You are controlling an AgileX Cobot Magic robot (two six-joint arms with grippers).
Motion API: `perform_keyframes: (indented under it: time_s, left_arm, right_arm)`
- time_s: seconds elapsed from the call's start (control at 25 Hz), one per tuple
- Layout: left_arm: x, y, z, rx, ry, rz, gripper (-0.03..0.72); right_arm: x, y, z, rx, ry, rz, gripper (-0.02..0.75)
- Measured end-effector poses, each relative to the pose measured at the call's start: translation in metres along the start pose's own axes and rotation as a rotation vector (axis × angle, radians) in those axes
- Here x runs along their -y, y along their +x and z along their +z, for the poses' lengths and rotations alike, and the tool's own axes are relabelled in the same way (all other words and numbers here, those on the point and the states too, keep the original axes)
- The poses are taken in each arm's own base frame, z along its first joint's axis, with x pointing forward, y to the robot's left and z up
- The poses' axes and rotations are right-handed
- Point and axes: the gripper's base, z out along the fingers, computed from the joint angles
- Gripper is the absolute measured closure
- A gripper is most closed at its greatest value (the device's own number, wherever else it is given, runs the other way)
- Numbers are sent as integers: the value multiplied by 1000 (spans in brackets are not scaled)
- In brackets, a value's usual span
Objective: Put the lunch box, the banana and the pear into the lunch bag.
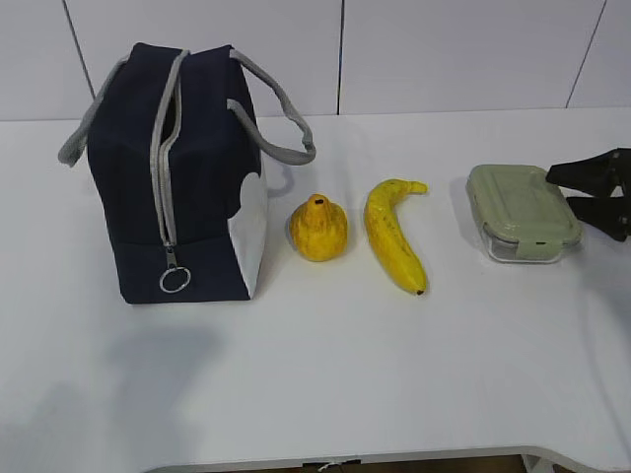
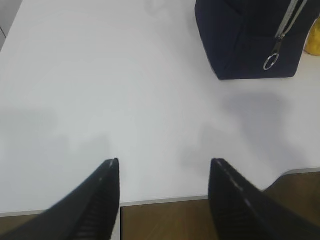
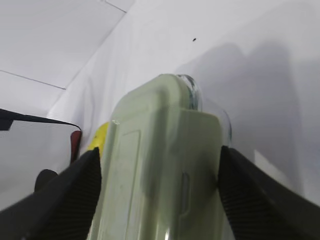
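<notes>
Closest to us is just bare white tabletop (image 1: 325, 374), and our left claw (image 2: 164, 200) hangs over its near edge, fingers spread wide with nothing between them.

A bit further in, everything sits in a row across the tabletop. On the left we've got the navy lunch bag (image 1: 168, 177) standing upright, its grey zipper (image 1: 163, 148) undone down the end facing us, with the ring pull (image 1: 175, 280) dangling near the bottom. Grey handles (image 1: 281, 128) flop off the top, and there's a white panel on its right side. Just beside that panel is the pear (image 1: 318, 228), squat and yellow-orange, dark hole on top. Next over, close to it but apart, is the banana (image 1: 392, 235), dark tip pointing toward us and stem pointing away.

Well off to the right is the lunch box (image 1: 521, 212), green lid on. Our right claw (image 1: 601, 193) is at its right end, released. In the right wrist view the fingers (image 3: 75, 195) straddle the box on both sides, though we can't tell if they're touching it.
</notes>
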Motion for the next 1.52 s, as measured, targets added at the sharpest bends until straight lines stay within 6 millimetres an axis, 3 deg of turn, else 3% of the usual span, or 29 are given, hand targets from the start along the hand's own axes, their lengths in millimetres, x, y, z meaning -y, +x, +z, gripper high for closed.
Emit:
perform_keyframes:
  time_s: [0.28, 1.28, 1.52]
  left_arm:
    - [0, 0, 0, 0, 0, 0, 274]
    - [0, 0, 0, 0, 0, 0, 274]
    - [0, 0, 0, 0, 0, 0, 274]
  right_arm:
    - [10, 7, 5, -3, -26, 44, 150]
    - [12, 11, 7, -14, -51, 56, 150]
    - [12, 11, 7, -16, -51, 56, 203]
